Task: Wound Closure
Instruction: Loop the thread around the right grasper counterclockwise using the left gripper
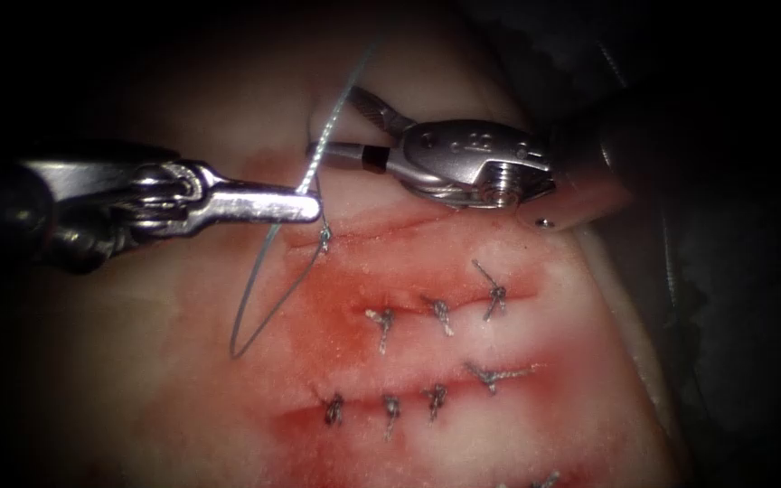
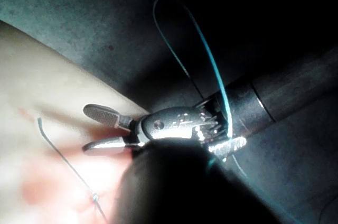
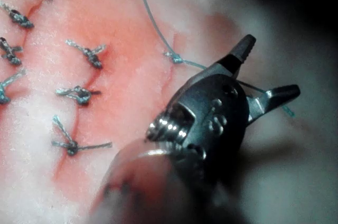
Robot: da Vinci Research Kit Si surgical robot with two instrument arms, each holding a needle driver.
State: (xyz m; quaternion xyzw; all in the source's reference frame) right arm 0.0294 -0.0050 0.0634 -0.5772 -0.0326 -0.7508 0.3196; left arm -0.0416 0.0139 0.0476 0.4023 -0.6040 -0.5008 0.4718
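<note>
My left tool (image 1: 314, 208) comes in from the left with its jaws shut on the thread (image 1: 329, 136) just above a fresh knot (image 1: 324, 237) at the left end of the uppermost cut (image 1: 381, 224). From that grip the thread rises taut, up and to the right. My right tool (image 1: 334, 120) is open, its two jaws beside the taut strand and holding nothing. The right wrist view shows the thread (image 3: 153, 26) running from the knot (image 3: 174, 57) into the open right tool (image 3: 272, 65). A slack loop of thread (image 1: 255, 307) lies on the tissue, left of the knot.
Two lower cuts carry rows of finished knotted stitches (image 1: 440, 312) (image 1: 390, 407), with red fluid (image 1: 336, 334) staining the tissue around them. The tissue's edge falls away at the right (image 1: 644, 361). In the left wrist view the open right tool (image 2: 86, 129) hovers over the pale tissue.
</note>
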